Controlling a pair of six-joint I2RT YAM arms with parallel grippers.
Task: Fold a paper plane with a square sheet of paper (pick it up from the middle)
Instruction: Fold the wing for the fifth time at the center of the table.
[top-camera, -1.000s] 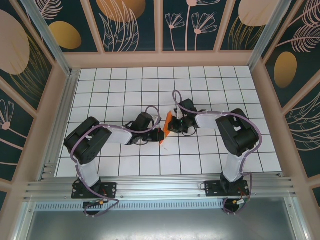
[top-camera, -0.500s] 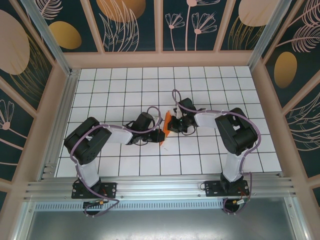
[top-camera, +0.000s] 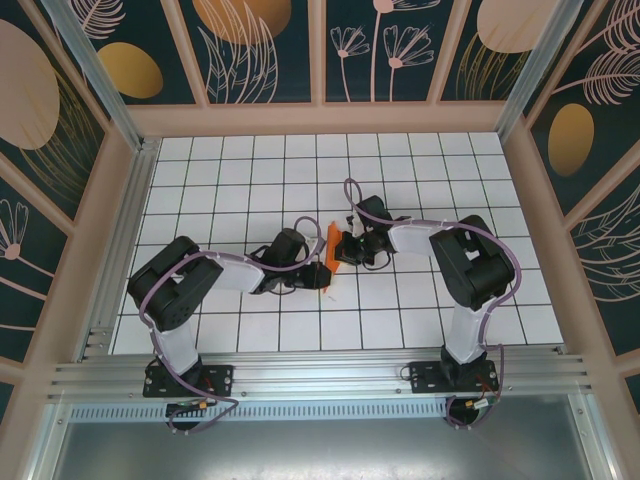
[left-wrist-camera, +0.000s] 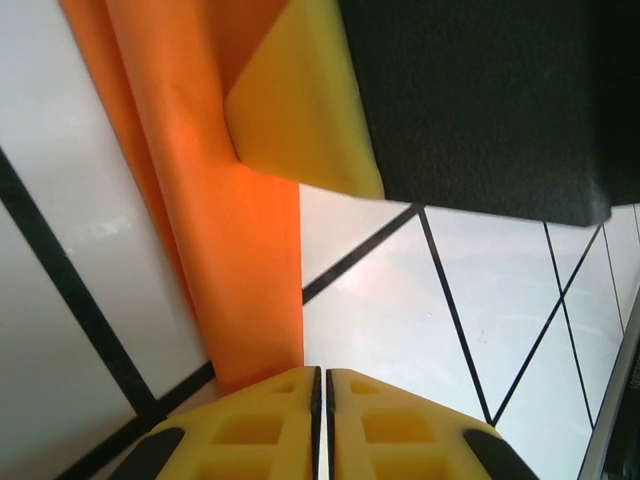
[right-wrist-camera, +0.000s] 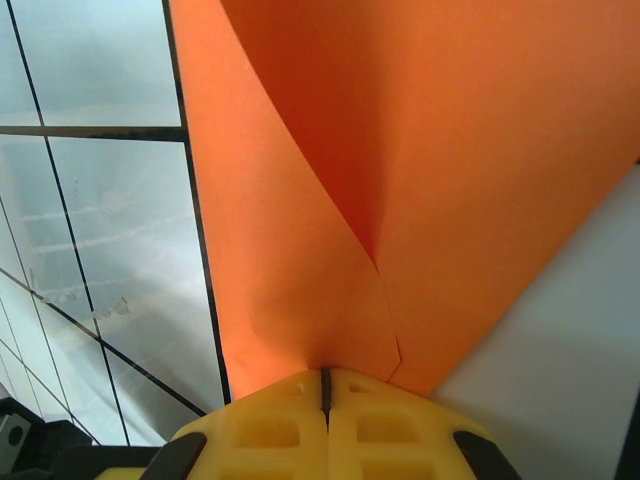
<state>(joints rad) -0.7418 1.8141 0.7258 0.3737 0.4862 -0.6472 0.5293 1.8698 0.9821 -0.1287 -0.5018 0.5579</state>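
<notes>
Top external view: the square sheet of paper (top-camera: 331, 248), already a creased, layered orange shape, stands on edge over the middle of the counter (top-camera: 250, 160). Right claw (top-camera: 345, 246) pinches its folded corner. Left claw (top-camera: 319, 268) is narrow, pads nearly together beside the paper's edge; whether it grips, I cannot tell. Judging by shape, several folds remain before a dart.

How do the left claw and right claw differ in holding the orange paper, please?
The right claw is shut on the orange paper at its seam; at the left claw the paper ends beside the seam. The left claw shows a thin slit; the right claw is closed flush. Both are yellow-tipped.
</notes>
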